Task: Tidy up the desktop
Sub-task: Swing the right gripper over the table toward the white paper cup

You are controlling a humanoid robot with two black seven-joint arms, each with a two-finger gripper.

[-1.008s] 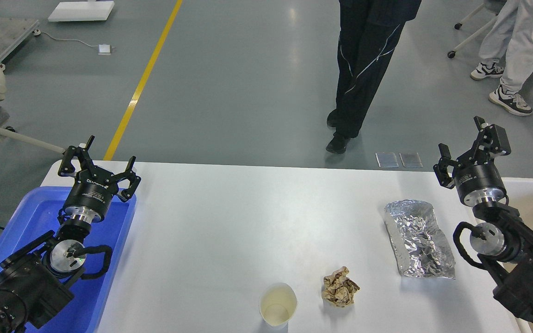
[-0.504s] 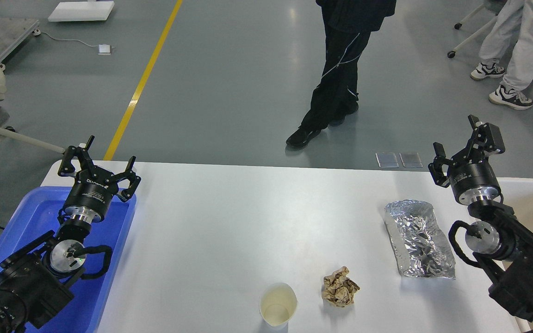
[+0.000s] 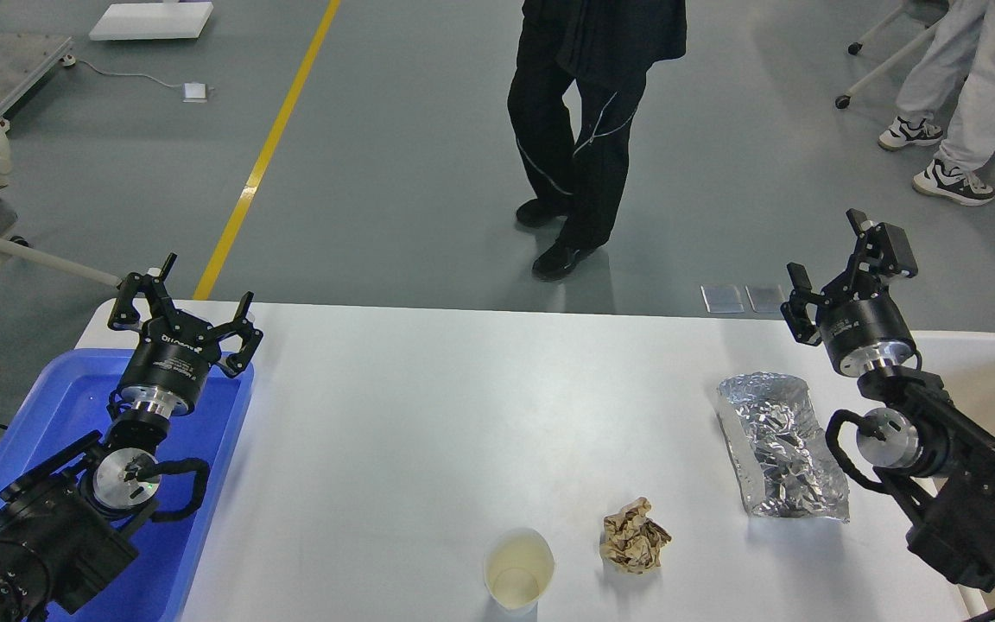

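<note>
Left gripper (image 3: 182, 302), fingers spread apart and empty, hovered above a blue tray (image 3: 57, 406) at the white counter (image 3: 428, 406). Right of it lay a paper cup (image 3: 519, 571), crumpled paper (image 3: 635, 536) and foil bag (image 3: 780, 445). Right gripper (image 3: 839, 259) stood parted, empty, just beyond the bag.

Stood clustered near the front edge: small paper cup (image 3: 519, 571), crumpled brown paper ball (image 3: 635, 536); farther back at the right, crinkled silver foil bag (image 3: 781, 446). Lay bare across the glossy white desktop (image 3: 463, 406) centre.

Both grippers' fingers (image 3: 244, 333) apparently spread.
</note>
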